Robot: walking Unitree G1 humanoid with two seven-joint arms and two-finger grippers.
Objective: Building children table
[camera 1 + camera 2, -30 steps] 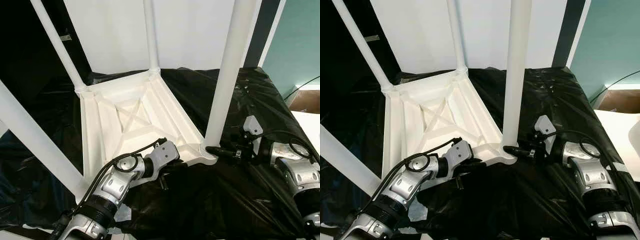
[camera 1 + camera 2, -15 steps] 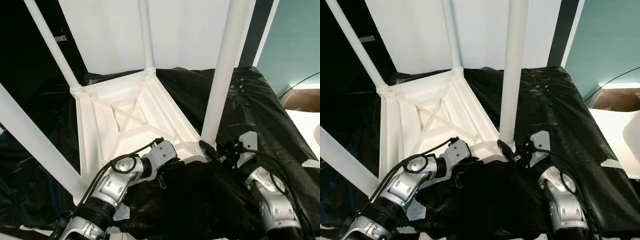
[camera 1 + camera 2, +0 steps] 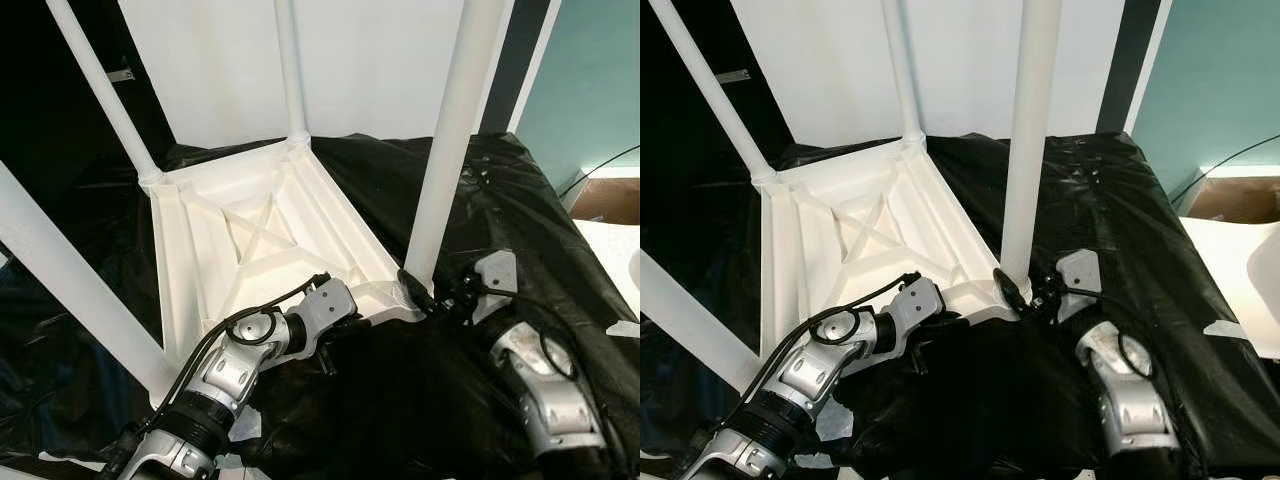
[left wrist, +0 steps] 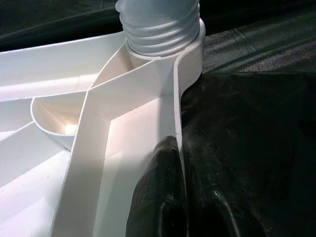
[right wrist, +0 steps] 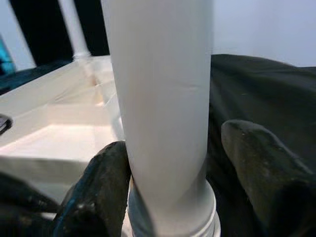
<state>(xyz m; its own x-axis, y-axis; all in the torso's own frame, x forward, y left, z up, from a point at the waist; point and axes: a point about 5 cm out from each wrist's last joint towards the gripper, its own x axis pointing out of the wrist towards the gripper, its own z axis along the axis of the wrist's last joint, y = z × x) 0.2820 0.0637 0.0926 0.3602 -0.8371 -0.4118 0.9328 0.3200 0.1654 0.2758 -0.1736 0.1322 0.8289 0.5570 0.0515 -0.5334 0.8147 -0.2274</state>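
**Upside-down table, both end effectors at its near corner**

A white plastic children's table lies upside down on a counter covered with black plastic sheeting. Its ribbed underside faces up and its round white legs stand up from the corners.

The left end effector is at the table's near edge. Its two black fingers are pressed together, pinching the thin upright rim of the frame just short of the corner socket, one finger inside the rim and one outside.

The right end effector is at the base of the near right leg, just above the socket where the leg enters the corner. Its fingers stand apart, one on each side of the leg. One finger lies against the leg, while the other stands a little off from it.

A white wall rises behind the counter, and a teal wall stands further to the right.
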